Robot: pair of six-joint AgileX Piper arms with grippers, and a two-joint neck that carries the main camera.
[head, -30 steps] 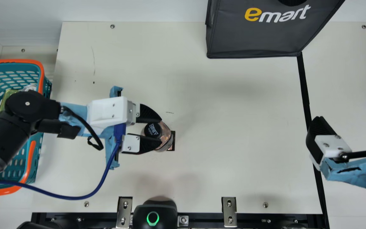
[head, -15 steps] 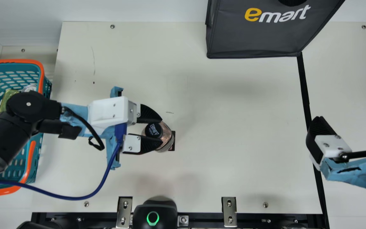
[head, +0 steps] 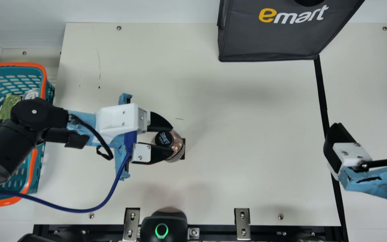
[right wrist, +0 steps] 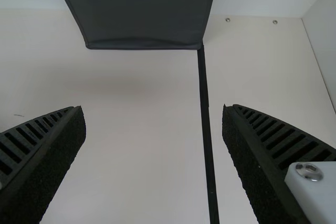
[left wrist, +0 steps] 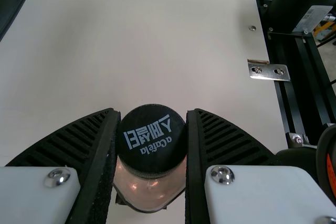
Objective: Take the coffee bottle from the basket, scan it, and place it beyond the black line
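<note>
1. Starting with the cream table (head: 247,134): to be crossed rightward, right over the black line (head: 321,94).
2. Far side now, grey bag (head: 281,37), reaching the line's far end; best skirted by keeping nearer.
3. Over left, basket (head: 15,64), with a can (head: 30,94) and a green pack (head: 9,102) inside.
4. Across to the right gripper (head: 368,128): spread wide, holding nothing, close to the line and possibly blocking a straight carry.
5. And the left gripper (head: 171,139): closed as far as the coffee bottle (head: 177,138) allows, pinching both sides, probably to leave its underside free for scanning.
6. Near edge, black device (head: 161,232) with a green ring: perhaps the scanner.
7. Back to the bottle, left of centre, by a dark square (head: 184,148), likely for code reading; can't tell whether touching down.
</note>
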